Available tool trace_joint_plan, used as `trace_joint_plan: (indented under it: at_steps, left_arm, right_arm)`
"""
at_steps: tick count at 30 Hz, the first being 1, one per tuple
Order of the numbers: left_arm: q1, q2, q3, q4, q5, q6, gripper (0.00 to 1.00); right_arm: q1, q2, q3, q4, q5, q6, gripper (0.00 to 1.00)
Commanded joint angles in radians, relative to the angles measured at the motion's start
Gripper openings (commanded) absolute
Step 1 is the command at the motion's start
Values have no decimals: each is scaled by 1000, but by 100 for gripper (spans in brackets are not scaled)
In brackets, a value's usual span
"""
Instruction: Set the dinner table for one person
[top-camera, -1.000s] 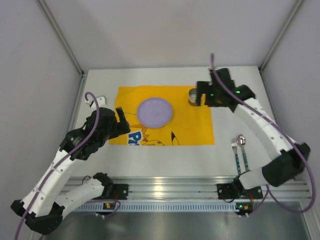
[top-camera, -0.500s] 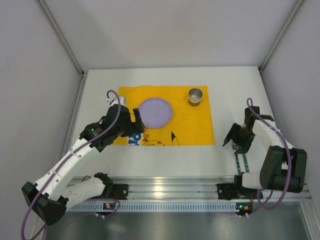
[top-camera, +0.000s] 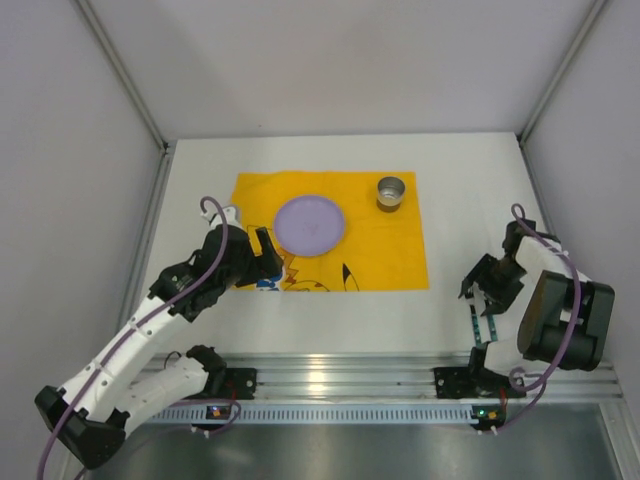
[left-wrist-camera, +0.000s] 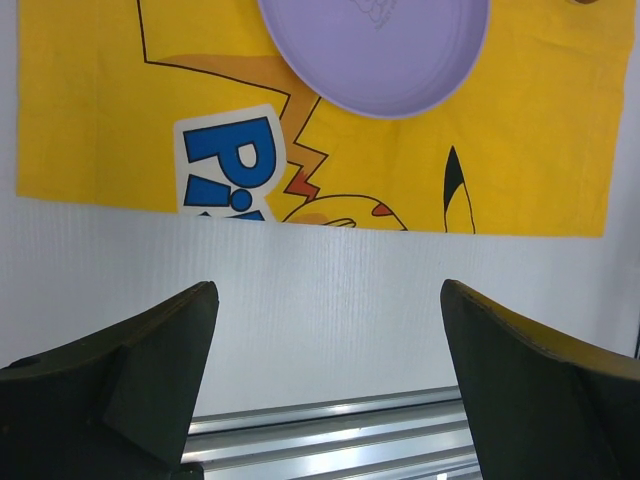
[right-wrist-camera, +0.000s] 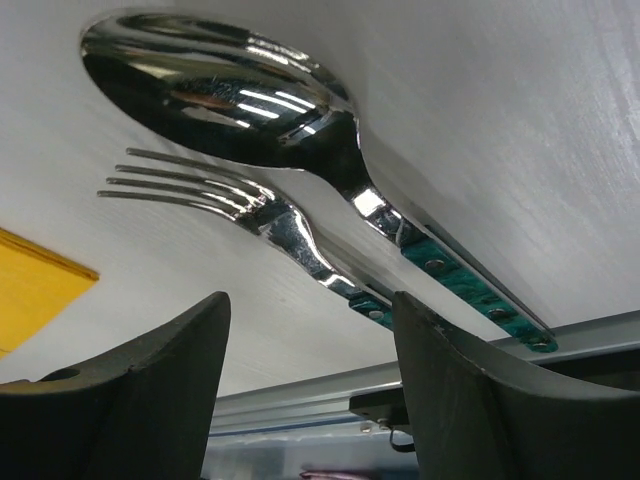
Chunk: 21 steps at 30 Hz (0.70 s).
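Hovering at lower right of the overhead view, right gripper (right-wrist-camera: 310, 400), jaws spread & empty, faces fork (right-wrist-camera: 205, 190) and spoon (right-wrist-camera: 225, 85) lying side by side on dinner table (top-camera: 200, 165). Best bet: pinch one by its handle w/o nudging the other. Left gripper (left-wrist-camera: 330, 385), also spread, holds nothing.

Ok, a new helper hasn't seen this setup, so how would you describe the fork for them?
Find the yellow mat on the white dinner table, then look at the bare strip to its right, under the right gripper. Two teal-handled utensils lie side by side there; the fork is the one with tines, on the mat's side of the round-bowled spoon.
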Motion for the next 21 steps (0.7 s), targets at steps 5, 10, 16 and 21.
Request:
trace_joint_plan:
  at_steps: [5, 10, 16, 21]
  left_arm:
    - [2, -22, -32, 25, -28, -54, 98]
    - [2, -49, -49, 20, -45, -73, 98]
    - [2, -56, -58, 20, -57, -88, 98]
    - [2, -36, -37, 25, -57, -85, 98]
  right_arm:
    - [-15, 78, 2, 45, 64, 7, 63]
    - [23, 159, 2, 90, 64, 12, 45]
    - [137, 250, 5, 139, 102, 20, 10]
    - [164, 285, 38, 153, 116, -5, 0]
